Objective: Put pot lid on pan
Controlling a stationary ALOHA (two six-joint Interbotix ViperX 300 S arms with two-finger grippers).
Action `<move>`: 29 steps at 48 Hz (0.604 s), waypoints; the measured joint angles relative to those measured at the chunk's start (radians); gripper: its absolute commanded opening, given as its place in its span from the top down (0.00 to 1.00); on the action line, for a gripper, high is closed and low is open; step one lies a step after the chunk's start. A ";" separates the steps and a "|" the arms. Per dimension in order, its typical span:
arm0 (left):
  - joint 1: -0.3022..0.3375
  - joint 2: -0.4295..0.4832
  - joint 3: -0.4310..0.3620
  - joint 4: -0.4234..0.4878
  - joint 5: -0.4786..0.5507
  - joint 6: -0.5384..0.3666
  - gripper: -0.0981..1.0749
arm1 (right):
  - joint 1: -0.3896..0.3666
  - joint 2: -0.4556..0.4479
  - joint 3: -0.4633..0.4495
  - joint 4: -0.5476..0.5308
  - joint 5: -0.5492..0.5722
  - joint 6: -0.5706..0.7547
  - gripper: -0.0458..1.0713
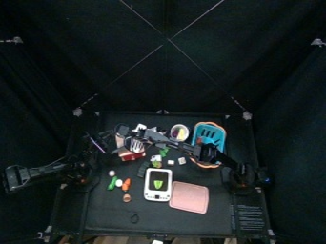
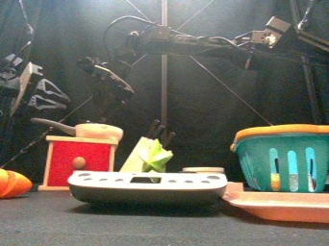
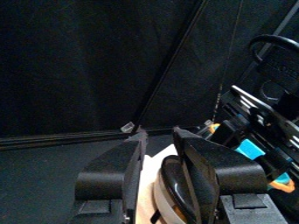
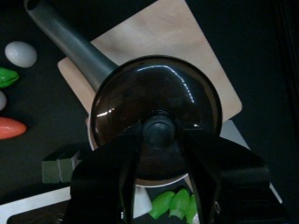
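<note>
Right wrist view: right end effector (image 4: 160, 166) straddles the lid (image 4: 156, 101) knob (jaws spread) over the pan (image 4: 79, 54). Left end effector (image 3: 158, 162): state unclear.

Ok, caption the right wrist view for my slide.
Right gripper poised, jaws open, around the knob of a dark glass pot lid resting on a black-handled pan.

Right hand (image 4: 160, 156) jaws parted, pointing down; left arm raised.
</note>
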 measured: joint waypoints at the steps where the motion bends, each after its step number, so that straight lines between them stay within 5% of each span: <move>1: 0.000 0.000 0.000 0.000 -0.002 0.000 0.29 | 0.000 0.000 0.000 0.000 0.002 0.002 0.29; 29: 0.000 0.000 0.000 0.005 0.000 0.000 0.29 | 0.000 0.000 -0.051 -0.011 0.049 0.002 0.11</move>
